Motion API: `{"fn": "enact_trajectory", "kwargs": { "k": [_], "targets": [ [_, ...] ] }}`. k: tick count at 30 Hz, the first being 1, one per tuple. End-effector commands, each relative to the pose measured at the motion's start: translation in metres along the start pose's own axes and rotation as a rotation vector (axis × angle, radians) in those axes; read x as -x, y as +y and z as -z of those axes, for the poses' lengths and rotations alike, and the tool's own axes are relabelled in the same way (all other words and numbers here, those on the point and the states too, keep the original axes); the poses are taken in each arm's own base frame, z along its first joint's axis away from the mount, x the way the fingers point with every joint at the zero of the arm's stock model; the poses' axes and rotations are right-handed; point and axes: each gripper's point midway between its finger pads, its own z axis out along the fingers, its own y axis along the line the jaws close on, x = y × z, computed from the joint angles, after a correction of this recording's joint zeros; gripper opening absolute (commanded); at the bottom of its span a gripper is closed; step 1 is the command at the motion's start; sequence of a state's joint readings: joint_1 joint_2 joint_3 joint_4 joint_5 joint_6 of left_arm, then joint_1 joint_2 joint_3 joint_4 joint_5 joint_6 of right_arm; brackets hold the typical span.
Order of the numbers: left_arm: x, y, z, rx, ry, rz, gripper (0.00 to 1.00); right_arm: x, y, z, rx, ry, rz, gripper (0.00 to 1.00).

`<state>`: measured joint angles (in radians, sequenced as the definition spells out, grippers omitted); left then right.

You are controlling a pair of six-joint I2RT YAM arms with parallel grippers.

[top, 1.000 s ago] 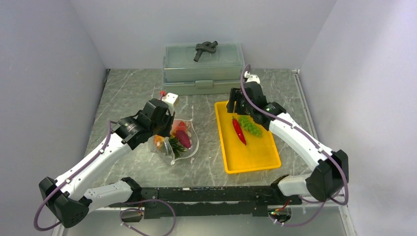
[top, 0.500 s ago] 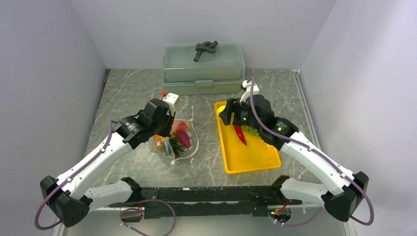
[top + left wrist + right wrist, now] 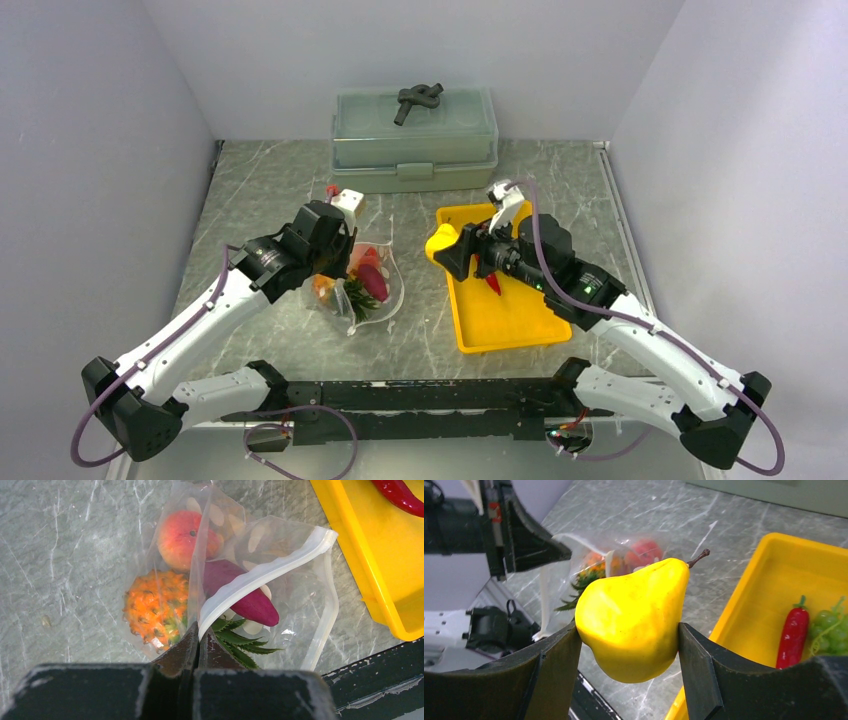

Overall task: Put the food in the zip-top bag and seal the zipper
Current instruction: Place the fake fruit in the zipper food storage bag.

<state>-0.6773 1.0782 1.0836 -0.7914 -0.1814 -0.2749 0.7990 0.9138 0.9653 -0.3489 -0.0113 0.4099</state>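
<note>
The zip-top bag (image 3: 300, 605) lies on the table, mouth facing right, holding a pineapple (image 3: 152, 605), a peach (image 3: 182, 537) and an eggplant (image 3: 245, 592). My left gripper (image 3: 198, 630) is shut on the zipper (image 3: 260, 575), lifting the upper lip so the mouth gapes. My right gripper (image 3: 628, 626) is shut on a yellow pear-shaped fruit (image 3: 634, 615), held in the air over the tray's left edge, right of the bag (image 3: 378, 285). A red chili (image 3: 793, 632) and green grapes (image 3: 831, 630) lie in the yellow tray (image 3: 764, 595).
A grey-green lidded box (image 3: 415, 140) with a dark object (image 3: 418, 98) on its lid stands at the back. The yellow tray (image 3: 510, 320) sits right of the bag. The black rail carrying the arm bases (image 3: 420, 395) runs along the near edge.
My right gripper has swung left and nearer from the tray's far end, carrying the yellow fruit out over the tray's left rim. The left gripper and bag have not moved.
</note>
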Motion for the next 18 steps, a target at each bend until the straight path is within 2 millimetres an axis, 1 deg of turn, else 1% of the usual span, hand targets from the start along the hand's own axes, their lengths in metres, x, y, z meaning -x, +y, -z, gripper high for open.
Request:
{"fn": "enact_trajectory", "kwargs": {
  "k": [1,4,10,18],
  "targets": [
    [0.004,0.002,0.0,0.008,-0.004,-0.004,0.0,0.003,0.029,0.005,0.153,-0.023,0.052,0.4],
    [0.003,0.002,0.0,0.011,-0.004,-0.004,0.0,-0.005,0.041,0.004,0.209,0.005,0.073,0.39],
    [0.003,0.002,-0.001,0.012,-0.003,-0.005,0.0,-0.023,0.076,0.0,0.34,0.062,0.133,0.39],
    [0.004,0.002,0.001,0.011,-0.008,-0.004,0.0,-0.04,0.1,-0.021,0.368,0.118,0.198,0.4]
  ]
}}
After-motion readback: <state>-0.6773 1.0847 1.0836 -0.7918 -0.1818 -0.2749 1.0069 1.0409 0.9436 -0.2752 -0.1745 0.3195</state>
